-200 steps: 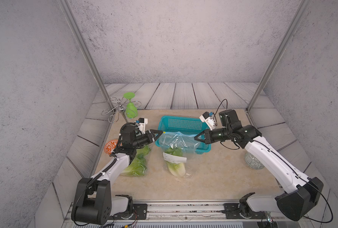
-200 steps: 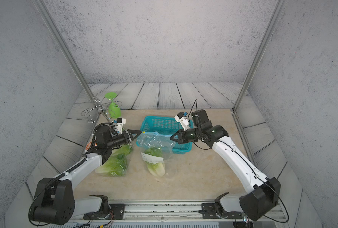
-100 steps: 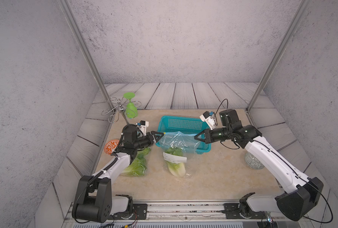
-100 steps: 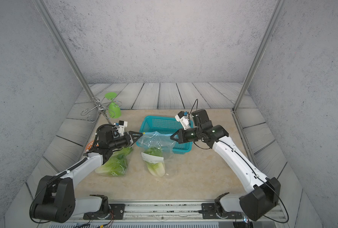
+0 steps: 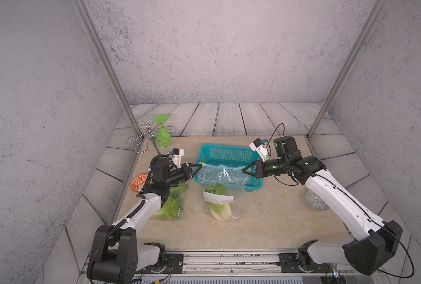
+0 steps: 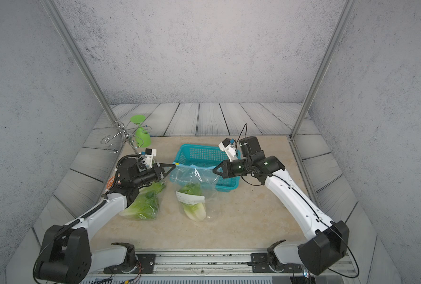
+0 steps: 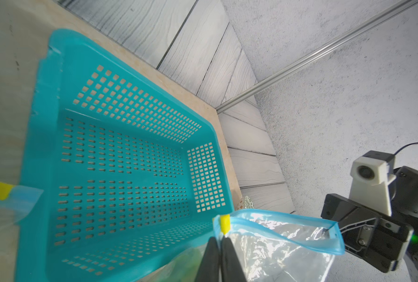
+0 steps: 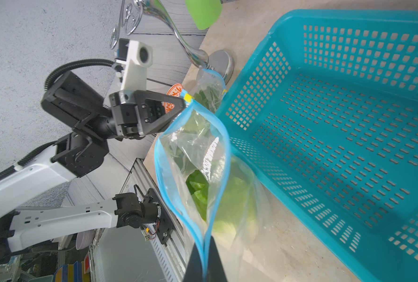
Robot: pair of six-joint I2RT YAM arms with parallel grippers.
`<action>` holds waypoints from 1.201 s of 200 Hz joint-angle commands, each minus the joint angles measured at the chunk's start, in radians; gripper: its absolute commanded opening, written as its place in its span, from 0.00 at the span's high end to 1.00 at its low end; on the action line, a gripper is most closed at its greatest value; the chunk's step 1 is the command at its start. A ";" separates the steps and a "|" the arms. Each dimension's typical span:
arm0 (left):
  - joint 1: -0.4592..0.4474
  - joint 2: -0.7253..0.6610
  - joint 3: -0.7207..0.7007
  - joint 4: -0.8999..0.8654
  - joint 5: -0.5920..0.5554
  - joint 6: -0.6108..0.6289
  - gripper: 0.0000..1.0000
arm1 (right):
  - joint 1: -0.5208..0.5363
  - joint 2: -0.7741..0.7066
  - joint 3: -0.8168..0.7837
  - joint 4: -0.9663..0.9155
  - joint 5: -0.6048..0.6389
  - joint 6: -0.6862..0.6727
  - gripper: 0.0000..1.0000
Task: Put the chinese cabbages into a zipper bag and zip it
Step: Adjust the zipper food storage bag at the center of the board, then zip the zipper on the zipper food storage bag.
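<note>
Holding the zipper bag (image 5: 223,175) by both ends: left pincer (image 5: 200,166) was clamped thin on the blue zip strip right at the yellow slider (image 7: 225,223). Right pincer (image 5: 243,169) was pinched tight on the strip's opposite end. The bag hung between them, just beside the rim of the teal basket (image 5: 229,154) on the side facing the arm bases. Right wrist view showed the mouth gaping with the two lips bowed apart, so it was not zipped.

Cabbage status:
- One chinese cabbage (image 5: 218,204) sat low in the held bag, resting through the film on the surface (image 5: 278,221), on the arm-base side of the basket.
- More cabbage heads (image 5: 172,206) lay off the basket's left near corner, under the left forearm, apparently in a second clear bag. I couldn't count them.

My read was that the step in hand was the zip. To do it well:
- Right pincer had to act as a fixed anchor, with the strip pulled straight and taut so the lips met ahead of the slider.
- Left pincer needed the slider itself, not just film. Left wrist view showed the tips just under the tab, so I saw a slip risk.
- Slider had to run in line with the strip toward the right pincer, with no twist and no lift. Otherwise the head would swing and bow the mouth again.
- Strip had to stay off the basket rim, where a snag looked likely.
- Leaf tips pointed toward the mouth and could foul the track.
</note>
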 commanded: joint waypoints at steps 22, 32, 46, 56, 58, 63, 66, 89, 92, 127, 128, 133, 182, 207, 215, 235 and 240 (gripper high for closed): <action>0.114 -0.104 0.020 -0.057 0.056 0.003 1.00 | -0.093 -0.076 -0.076 0.094 -0.115 0.072 1.00; 0.106 -0.092 0.038 -0.049 0.088 -0.001 1.00 | -0.093 -0.059 -0.084 0.117 -0.171 0.099 1.00; 0.085 -0.089 0.030 0.022 0.103 -0.026 1.00 | -0.092 -0.046 -0.102 0.177 -0.234 0.155 1.00; 0.082 -0.094 0.028 0.033 0.117 -0.015 1.00 | -0.091 -0.051 -0.107 0.210 -0.246 0.174 1.00; 0.082 -0.096 0.029 0.030 0.120 -0.009 1.00 | -0.092 -0.053 -0.106 0.211 -0.245 0.174 1.00; 0.082 -0.100 0.031 0.021 0.128 0.004 1.00 | -0.092 -0.055 -0.101 0.205 -0.236 0.170 1.00; 0.083 -0.102 0.033 0.011 0.132 0.016 1.00 | -0.092 -0.056 -0.098 0.198 -0.229 0.164 1.00; 0.082 -0.103 0.047 -0.034 0.149 0.076 1.00 | -0.093 -0.056 -0.076 0.127 -0.205 0.111 1.00; 0.082 -0.102 0.047 -0.031 0.149 0.076 1.00 | -0.093 -0.055 -0.076 0.124 -0.206 0.108 1.00; 0.081 -0.091 0.046 0.067 0.174 0.045 1.00 | -0.094 -0.066 -0.080 0.105 -0.181 0.089 1.00; 0.081 -0.091 0.046 0.067 0.175 0.045 1.00 | -0.094 -0.066 -0.079 0.102 -0.178 0.087 1.00; 0.081 -0.091 0.049 0.070 0.182 0.053 1.00 | -0.093 -0.067 -0.071 0.085 -0.159 0.074 0.96; 0.023 -0.091 0.087 0.017 0.198 0.187 1.00 | -0.084 0.003 0.275 -0.248 0.370 -0.249 0.43; -0.051 -0.092 0.154 -0.087 0.209 0.310 1.00 | 0.034 0.149 0.448 -0.296 0.210 -0.284 0.40; -0.072 -0.092 0.181 -0.145 0.214 0.357 1.00 | 0.090 0.211 0.525 -0.332 0.164 -0.315 0.39; -0.110 -0.101 0.235 -0.263 0.222 0.448 1.00 | 0.196 0.376 0.753 -0.498 0.144 -0.399 0.39; -0.114 -0.103 0.240 -0.272 0.224 0.453 1.00 | 0.208 0.411 0.803 -0.531 0.130 -0.410 0.39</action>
